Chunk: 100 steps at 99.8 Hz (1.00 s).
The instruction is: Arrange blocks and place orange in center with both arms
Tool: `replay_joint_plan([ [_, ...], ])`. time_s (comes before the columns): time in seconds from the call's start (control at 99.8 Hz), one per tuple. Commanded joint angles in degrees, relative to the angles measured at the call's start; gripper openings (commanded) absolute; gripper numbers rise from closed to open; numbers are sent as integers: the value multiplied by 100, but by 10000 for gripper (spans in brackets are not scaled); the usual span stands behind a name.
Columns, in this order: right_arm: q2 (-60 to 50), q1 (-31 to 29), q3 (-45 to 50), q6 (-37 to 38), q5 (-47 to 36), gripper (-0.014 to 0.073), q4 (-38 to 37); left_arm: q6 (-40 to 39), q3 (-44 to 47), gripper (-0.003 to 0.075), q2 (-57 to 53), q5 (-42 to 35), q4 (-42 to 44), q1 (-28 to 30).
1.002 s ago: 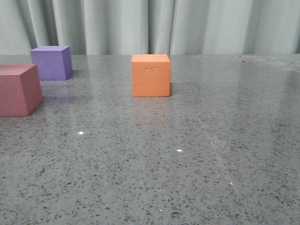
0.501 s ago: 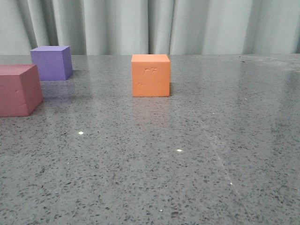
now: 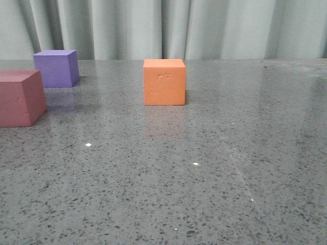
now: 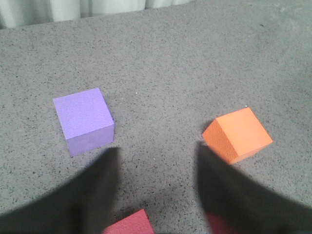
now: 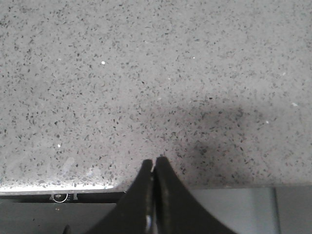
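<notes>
The orange cube stands near the middle of the table, dents on its front face. A purple cube sits at the far left, and a pink-red cube lies nearer at the left edge. In the left wrist view my left gripper hangs open above the table, the purple cube off one finger, the orange cube off the other, and the pink-red cube low between them. It holds nothing. My right gripper is shut and empty over bare table. Neither gripper shows in the front view.
The speckled grey stone table runs back to a pale curtain. In the right wrist view the table's edge lies just under the shut fingers, with a dark base below it.
</notes>
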Motion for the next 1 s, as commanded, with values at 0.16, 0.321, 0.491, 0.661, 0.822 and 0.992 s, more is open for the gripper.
replay_joint_plan([
  [0.16, 15, 1, -127, -47, -354, -67, -55, 55, -197, 654, -102, -167, -331, -51],
  [0.321, 15, 1, -127, -47, -354, -67, -55, 154, -220, 655, -57, -117, -444, -281],
  [0.491, 15, 1, -127, -47, -354, -67, -55, -504, -249, 652, 22, -836, 10, -1258],
  [0.661, 15, 1, -127, -47, -354, -67, -55, -2705, -434, 652, 486, -1155, 2352, -2571],
  [0.822, 15, 1, -127, -47, -354, -67, -55, -4706, -756, 652, 1157, -1140, 4316, -3496],
  [0.992, 15, 1, -127, -47, -354, -67, -55, -6179, -1348, 652, 1927, -587, 5550, -3967],
])
